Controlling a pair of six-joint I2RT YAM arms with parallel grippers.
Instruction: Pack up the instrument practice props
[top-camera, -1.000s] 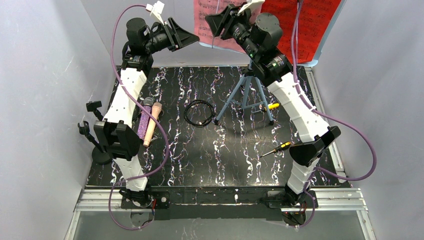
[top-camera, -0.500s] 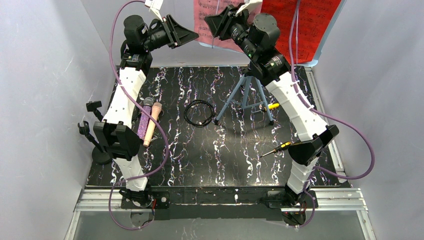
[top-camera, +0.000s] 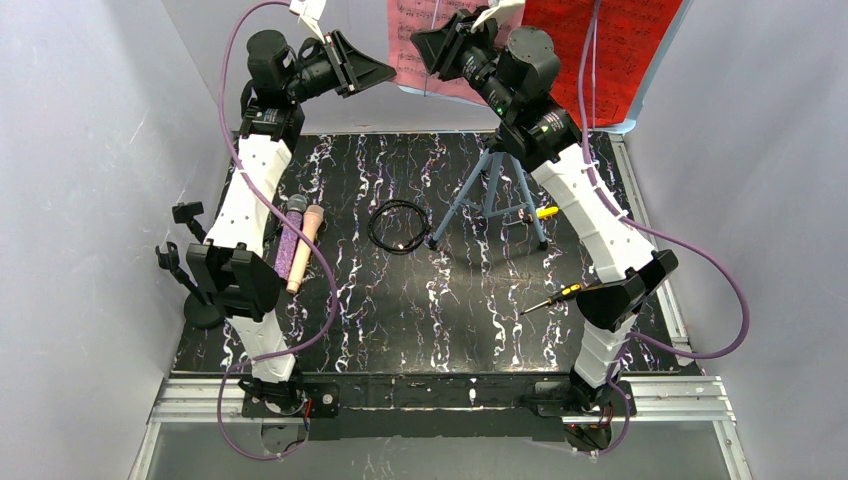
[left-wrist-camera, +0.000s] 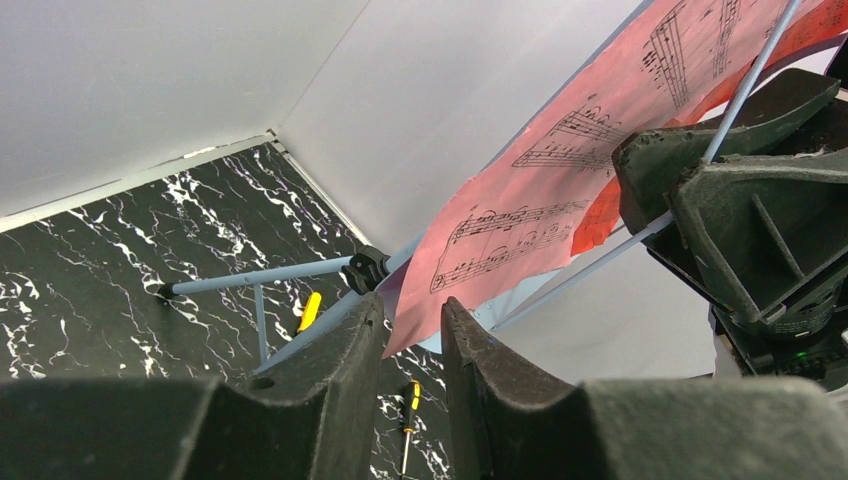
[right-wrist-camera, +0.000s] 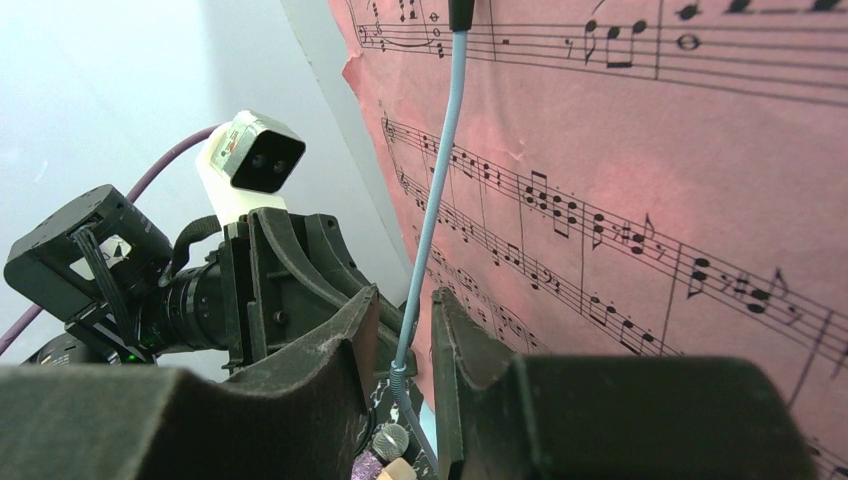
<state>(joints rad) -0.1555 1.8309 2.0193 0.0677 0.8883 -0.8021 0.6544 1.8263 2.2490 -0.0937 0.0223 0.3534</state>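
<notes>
Standing over it all, I see both arms reared up at the back of the black marbled worktop (top-camera: 440, 320), meeting in front of a pink sheet-music page (top-camera: 405, 60) and a red page (top-camera: 600, 50) that hang on a blue-grey tripod stand (top-camera: 490, 185); from up there neither grip can be judged. The left wrist camera settles its own side: the left hand (left-wrist-camera: 408, 350) has its fingers a narrow slot apart, and the lower corner of the pink page hangs right at the mouth of that slot, pressed by neither finger as far as I can see. The right wrist camera shows the right hand (right-wrist-camera: 405, 345) just as narrow, a thin blue rod (right-wrist-camera: 437, 180) of the stand running down between its fingers with a sliver of gap on each side, and the other arm's white camera (right-wrist-camera: 250, 150) facing it. Only the overhead view takes in the rest. The purple glitter microphone (top-camera: 290, 245) and the cream microphone (top-camera: 307, 245) lie side by side beside the left arm. Two black mic posts (top-camera: 203, 312) stand at the left edge, a coiled black cable (top-camera: 398, 225) lies near the stand's feet, and two yellow-handled screwdrivers (top-camera: 556, 294) lie to the right.
</notes>
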